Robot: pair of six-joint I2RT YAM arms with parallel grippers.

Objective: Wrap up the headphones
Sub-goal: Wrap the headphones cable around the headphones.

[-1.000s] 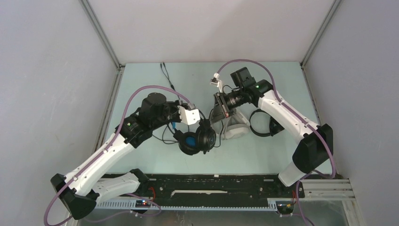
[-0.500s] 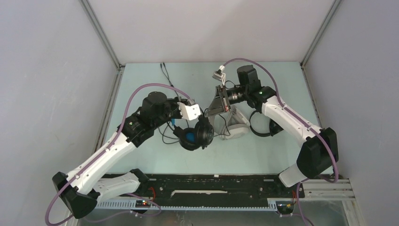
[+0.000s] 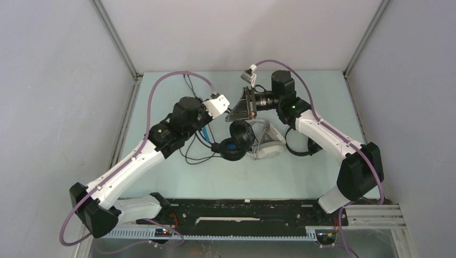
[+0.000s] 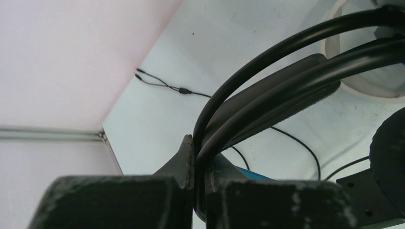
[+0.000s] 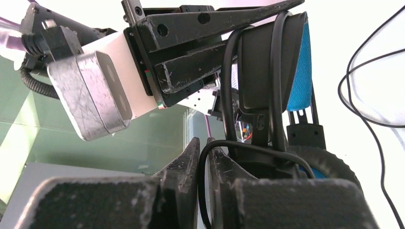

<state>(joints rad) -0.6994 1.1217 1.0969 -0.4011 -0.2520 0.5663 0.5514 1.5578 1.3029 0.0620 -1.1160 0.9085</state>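
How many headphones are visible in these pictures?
3. The black headphones with blue headband, centre, are held by the left end effector. The white-grey headphones lie just right of them. The small black headphones lie farther right, partly under the right arm.

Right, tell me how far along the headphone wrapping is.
Done: the white-grey headphones look wrapped. In hand: the left pincer clamps the blue-headband headphones by the band, while their cable runs between the fingers of the right pincer; much of it trails loose. Left: finish this winding, then the small black headphones, lying untouched.
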